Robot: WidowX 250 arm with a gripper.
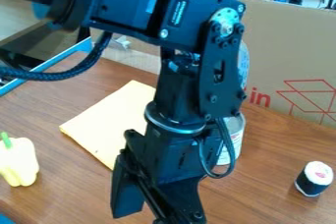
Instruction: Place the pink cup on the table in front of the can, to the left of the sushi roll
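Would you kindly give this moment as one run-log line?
gripper: over table; yellow sheet, can: partly behind arm; yellow pepper: left; sushi roll: right

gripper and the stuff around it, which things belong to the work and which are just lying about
Likely in the work:
- gripper
- yellow sheet, nearest it in view

Seemingly just lying about:
- can
- yellow pepper
- sushi-like roll
- cardboard

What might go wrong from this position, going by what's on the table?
The can stands partly hidden behind the arm, so a sideways swing might knock it over. The thin cable loops out beside the gripper and could snag on something as the arm moves. The small black-and-white roll stands on end at the right; a nudge could tip it, and its round side might let it roll away.
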